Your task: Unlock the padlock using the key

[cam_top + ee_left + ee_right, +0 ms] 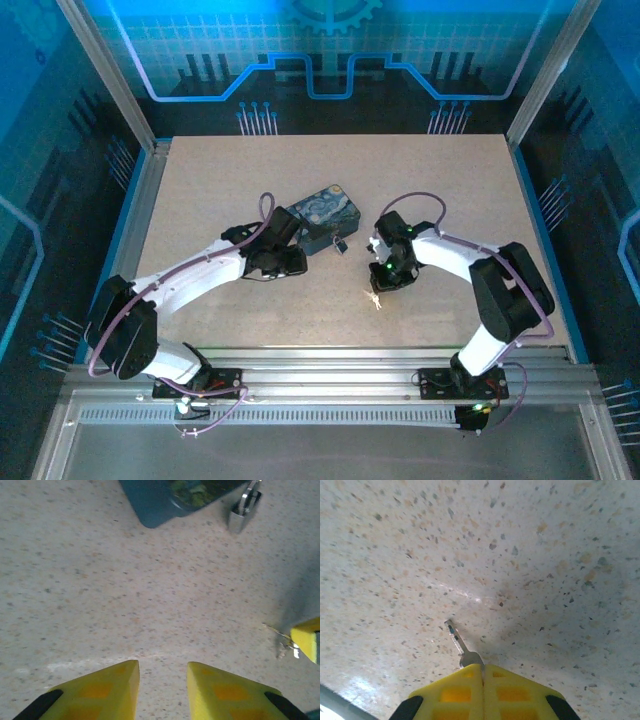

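My right gripper [482,667] is shut on the key [457,645]. The key's thin blade sticks out ahead of the closed fingertips, its tip at the table surface. From above, that gripper [385,280] is low over the table, with a bit of brassy metal [375,297] just in front of it. The small padlock [341,244] hangs at the near long side of the dark-blue tin [325,215], its silvery shackle showing in the left wrist view [243,510]. My left gripper [162,665] stands open over bare table, left of the padlock, holding nothing.
The swirl-painted tin [165,500] lies just beyond my left gripper [290,262]. One yellow fingertip of the right gripper [307,639] shows at the right edge of the left wrist view. Metal rails frame the tabletop [200,200].
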You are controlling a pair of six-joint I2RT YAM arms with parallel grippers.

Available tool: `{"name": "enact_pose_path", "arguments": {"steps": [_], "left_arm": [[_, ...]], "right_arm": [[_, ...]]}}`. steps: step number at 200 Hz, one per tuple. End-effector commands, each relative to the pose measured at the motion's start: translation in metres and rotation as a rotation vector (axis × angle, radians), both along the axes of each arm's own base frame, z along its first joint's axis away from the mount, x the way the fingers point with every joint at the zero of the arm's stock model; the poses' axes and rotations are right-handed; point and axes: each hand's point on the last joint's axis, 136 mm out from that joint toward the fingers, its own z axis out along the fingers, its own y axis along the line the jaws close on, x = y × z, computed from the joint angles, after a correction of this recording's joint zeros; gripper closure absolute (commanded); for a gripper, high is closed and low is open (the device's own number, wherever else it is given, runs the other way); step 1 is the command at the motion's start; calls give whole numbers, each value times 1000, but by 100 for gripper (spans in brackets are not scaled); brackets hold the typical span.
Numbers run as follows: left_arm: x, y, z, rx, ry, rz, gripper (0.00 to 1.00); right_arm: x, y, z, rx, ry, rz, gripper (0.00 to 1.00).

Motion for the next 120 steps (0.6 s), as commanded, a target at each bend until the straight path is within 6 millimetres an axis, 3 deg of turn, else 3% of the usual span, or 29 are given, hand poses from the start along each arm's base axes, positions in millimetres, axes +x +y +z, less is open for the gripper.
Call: {"name": "enact_pose_path", "arguments": {"steps": [1, 54, 75, 120], "left_arm": [[-7, -29, 2, -170, 41, -46, 71], [-7, -84, 7, -409, 72, -118, 77], [-9, -106, 6, -484, 89, -134, 78], [-4, -116, -7, -511, 82, -141, 77]], "right_arm": [[3, 11, 19, 146, 1, -46, 100], [22, 23, 51, 358, -14, -165, 100], [20, 25, 51, 416, 21, -230, 100], [25, 29, 67, 490, 8, -272, 100]]}}
